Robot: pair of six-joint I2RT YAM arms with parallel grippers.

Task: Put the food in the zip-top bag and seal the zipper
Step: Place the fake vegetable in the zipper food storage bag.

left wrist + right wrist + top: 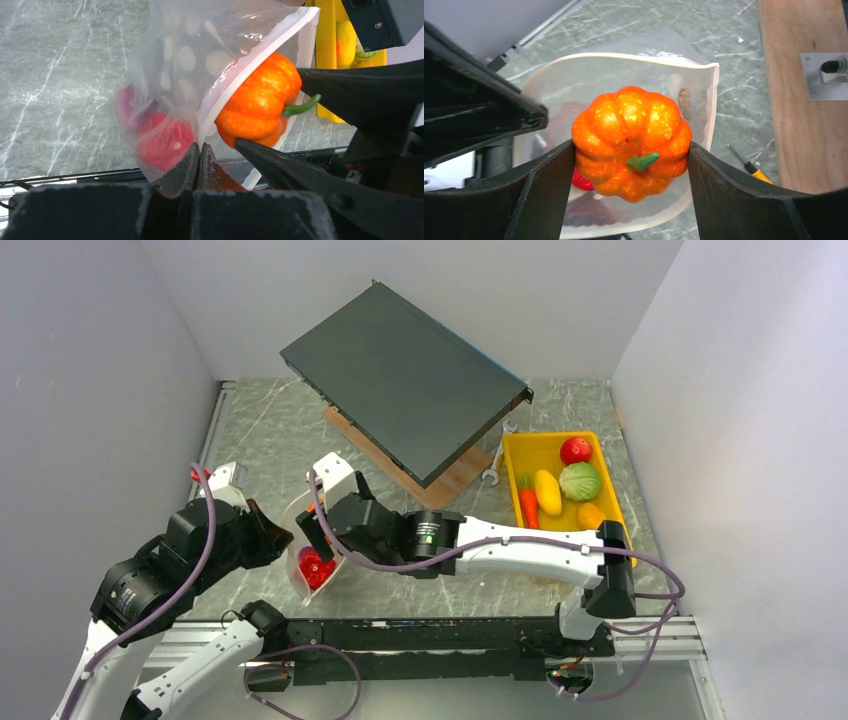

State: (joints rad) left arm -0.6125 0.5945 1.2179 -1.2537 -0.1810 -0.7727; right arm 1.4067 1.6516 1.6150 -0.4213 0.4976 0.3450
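Note:
The zip-top bag (300, 540) hangs open at the front left, its mouth facing the right arm. My left gripper (200, 150) is shut on the bag's lower edge, beside the whitish zipper (250, 56). My right gripper (630, 146) is shut on an orange toy pumpkin (631, 130) and holds it at the bag's mouth (624, 56), partly past the rim in the left wrist view (260, 105). A red pepper (165, 142) and a purplish piece (127, 102) lie inside the bag. More food lies in the yellow tray (513, 455): a red piece (575, 450), cabbage (580, 482), a yellow piece (547, 492), carrot (529, 505).
A dark flat slab (405, 390) leans on a wooden board (440, 490) at the back middle. A wrench (497, 465) lies beside the tray. A yellow-handled screwdriver (751, 167) lies on the marble near the board. White walls close in three sides.

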